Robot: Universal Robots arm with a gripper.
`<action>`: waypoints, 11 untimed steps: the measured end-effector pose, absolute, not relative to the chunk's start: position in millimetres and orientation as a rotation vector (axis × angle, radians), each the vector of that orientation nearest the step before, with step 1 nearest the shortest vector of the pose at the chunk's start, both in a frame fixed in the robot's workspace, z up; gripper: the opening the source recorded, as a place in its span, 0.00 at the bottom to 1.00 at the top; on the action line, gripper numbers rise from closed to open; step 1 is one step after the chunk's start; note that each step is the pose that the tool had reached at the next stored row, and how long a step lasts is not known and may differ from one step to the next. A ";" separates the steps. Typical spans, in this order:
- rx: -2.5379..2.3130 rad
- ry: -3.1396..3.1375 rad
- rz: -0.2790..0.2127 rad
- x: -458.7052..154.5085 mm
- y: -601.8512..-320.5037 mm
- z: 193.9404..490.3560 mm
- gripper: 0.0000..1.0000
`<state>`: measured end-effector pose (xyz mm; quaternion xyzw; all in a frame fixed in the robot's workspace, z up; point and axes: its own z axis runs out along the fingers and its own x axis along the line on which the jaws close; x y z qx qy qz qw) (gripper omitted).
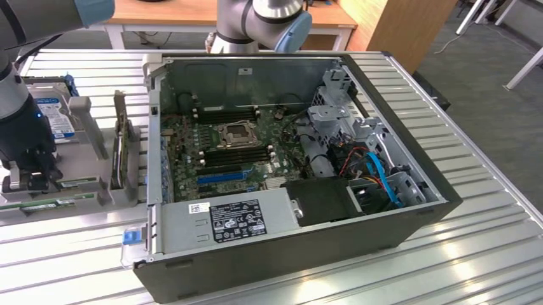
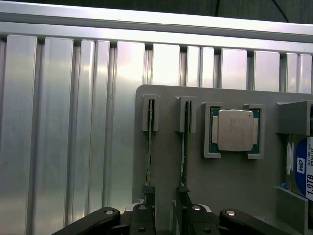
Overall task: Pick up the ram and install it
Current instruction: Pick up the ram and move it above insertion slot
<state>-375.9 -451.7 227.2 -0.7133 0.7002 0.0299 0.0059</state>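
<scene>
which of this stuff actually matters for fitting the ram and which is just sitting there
For the job:
- ram sticks, standing on edge in the grey tray
- hand, open, close to the sticks' ends
- memory slots inside the open computer

Just sitting there:
- processor chip
- hard drive
- card with metal bracket

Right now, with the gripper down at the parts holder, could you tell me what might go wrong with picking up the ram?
1. One ram stick stands on edge right beside a second stick in the gray holder. The open gripper sits over both, so a finger could come down on a stick's edge or knock the neighbour.
2. The processor chip sits in the next cradle and might be bumped.
</scene>
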 end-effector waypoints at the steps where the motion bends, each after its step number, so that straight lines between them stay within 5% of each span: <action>1: -2.233 2.191 0.094 -375.9 -451.6 227.2 0.31; 11: -2.232 2.191 0.094 -375.9 -454.0 227.2 0.31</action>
